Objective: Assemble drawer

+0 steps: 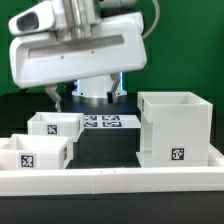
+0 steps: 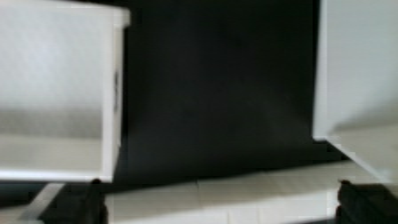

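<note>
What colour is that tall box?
The housing is white, tagged black-and-white; clearest in exterior view.

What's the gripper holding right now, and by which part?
Nothing is held. The two-finger gripper is open: in the wrist view its dark fingertips stand wide apart with nothing clamped between them.

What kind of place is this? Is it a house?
Probably a robot lab, not a house: a robot arm hangs over a black table, and the white housing and trays carry square tags.
</note>
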{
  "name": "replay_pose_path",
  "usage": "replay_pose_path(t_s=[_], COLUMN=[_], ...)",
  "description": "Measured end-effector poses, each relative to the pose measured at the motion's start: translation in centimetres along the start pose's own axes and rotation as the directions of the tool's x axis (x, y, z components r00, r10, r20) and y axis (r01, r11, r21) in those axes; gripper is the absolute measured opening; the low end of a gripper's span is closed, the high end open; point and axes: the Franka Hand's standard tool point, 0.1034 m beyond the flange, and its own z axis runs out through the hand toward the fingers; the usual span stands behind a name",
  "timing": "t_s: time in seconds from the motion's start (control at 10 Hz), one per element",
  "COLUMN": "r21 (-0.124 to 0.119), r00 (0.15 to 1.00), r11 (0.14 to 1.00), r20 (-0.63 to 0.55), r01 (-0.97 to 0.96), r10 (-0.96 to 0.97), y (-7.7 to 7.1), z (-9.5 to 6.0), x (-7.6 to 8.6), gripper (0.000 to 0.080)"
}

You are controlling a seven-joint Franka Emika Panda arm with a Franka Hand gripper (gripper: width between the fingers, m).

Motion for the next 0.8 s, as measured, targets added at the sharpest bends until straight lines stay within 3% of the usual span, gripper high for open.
replay_pose_path(t_s=[0.1,0.3,0.8], r21=[-0.008,-0.010,-0.012], r00=[0.997,0.995,0.995], r11=[0.999,0.999,0.999], r20=[0.071,0.093,0.089], r01=[-0.033,-0.047,-0.043], r10=[0.034,0.048,0.044], y=[0.4,1.4,1.5], z=[0.8,1.8,2.0], x=[-0.5,-0.5,-0.5], gripper=[0.0649,0.0649,0.0649])
